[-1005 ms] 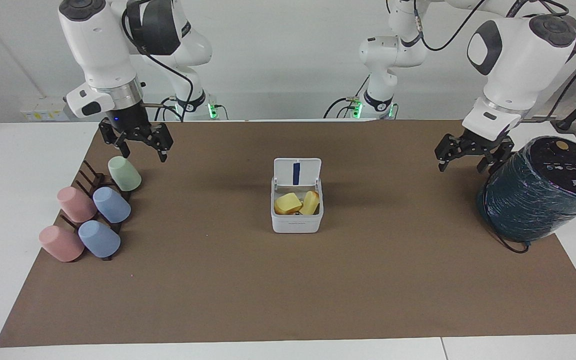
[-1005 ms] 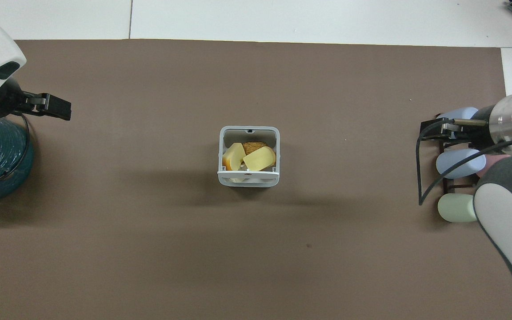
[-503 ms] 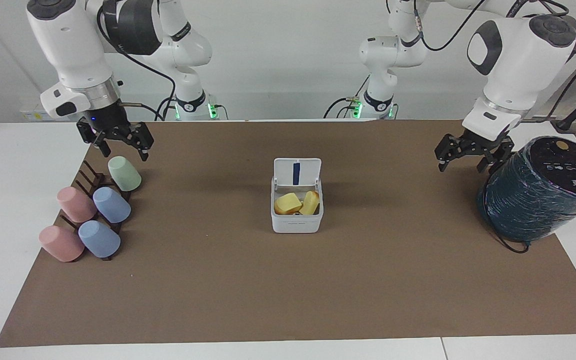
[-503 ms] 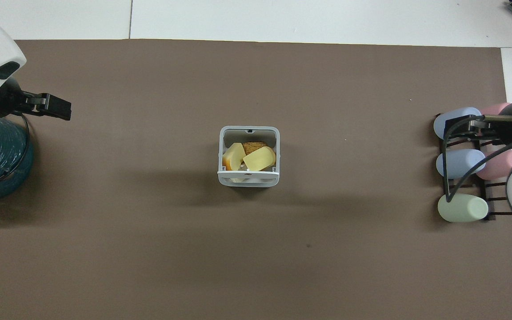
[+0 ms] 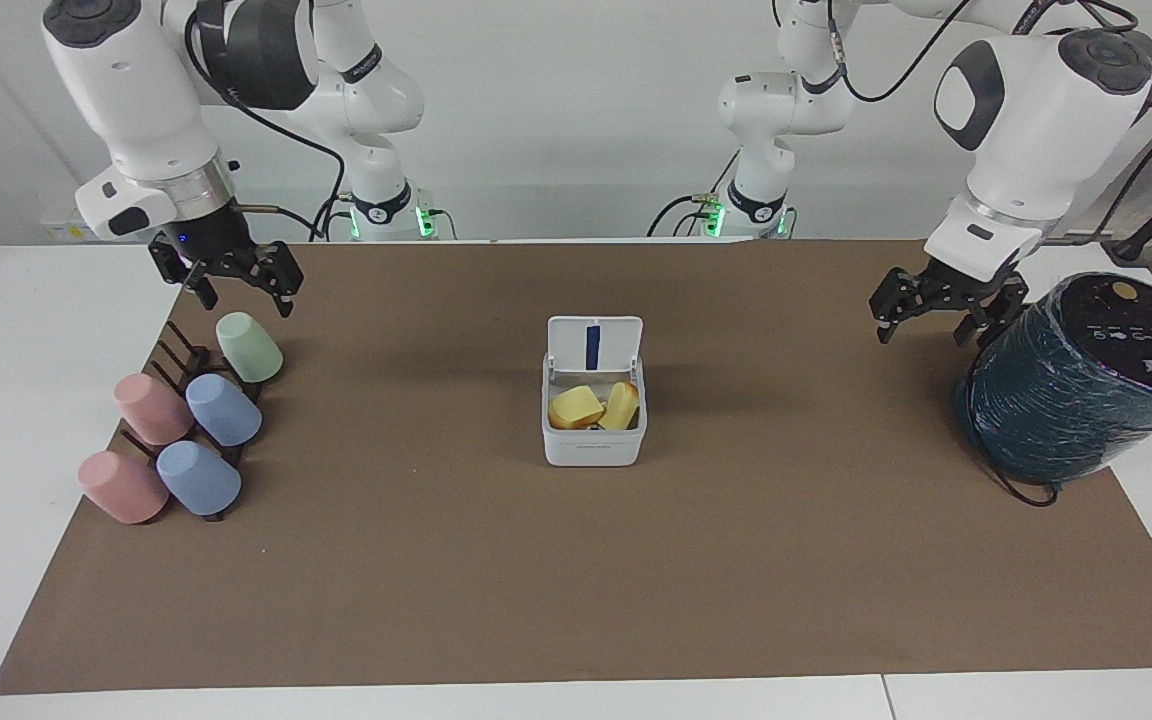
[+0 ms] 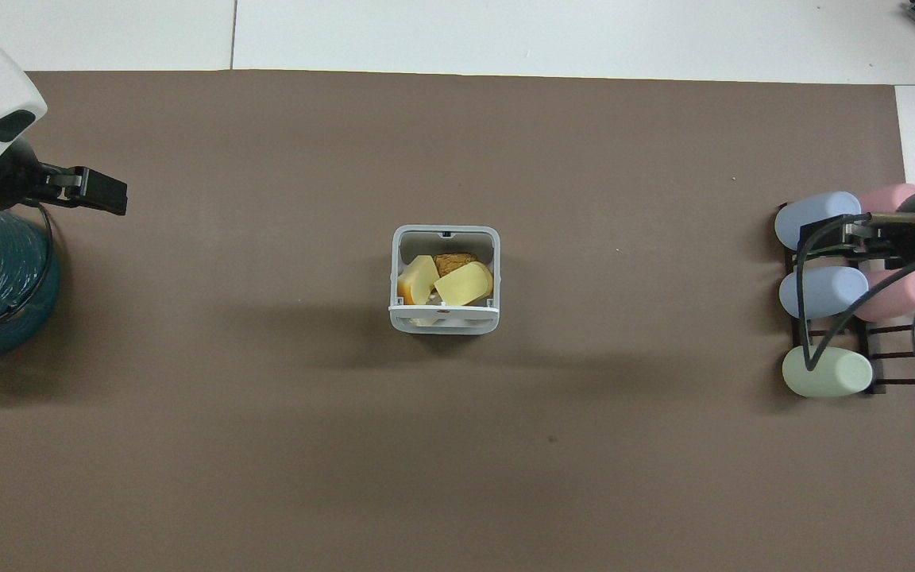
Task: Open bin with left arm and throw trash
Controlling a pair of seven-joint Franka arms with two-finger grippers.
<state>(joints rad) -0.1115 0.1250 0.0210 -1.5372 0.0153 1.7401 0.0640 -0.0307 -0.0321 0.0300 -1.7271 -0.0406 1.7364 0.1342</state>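
Observation:
The white bin (image 5: 593, 445) stands mid-table with its hinged lid (image 5: 594, 345) upright and open, blue strip showing. Inside lie a pale yellow block (image 5: 576, 406) and a yellow block with an orange layer (image 5: 622, 404). The overhead view shows the bin's rim (image 6: 392, 278), both blocks (image 6: 464, 283) (image 6: 416, 280) and a brownish piece (image 6: 454, 260). I cannot make out the paper wad. My left gripper (image 5: 926, 318) hangs open and empty beside the teal cylinder. My right gripper (image 5: 241, 295) hangs open and empty over the mat by the cup rack.
A big dark teal wrapped cylinder (image 5: 1076, 375) lies at the left arm's end of the table. A dark rack with several pastel cups (image 5: 191, 425) sits at the right arm's end. The brown mat (image 5: 576, 580) covers the table.
My right gripper has moved away from the bin toward the right arm's end of the table, clear of the green cup. The left arm and the bin have not moved.

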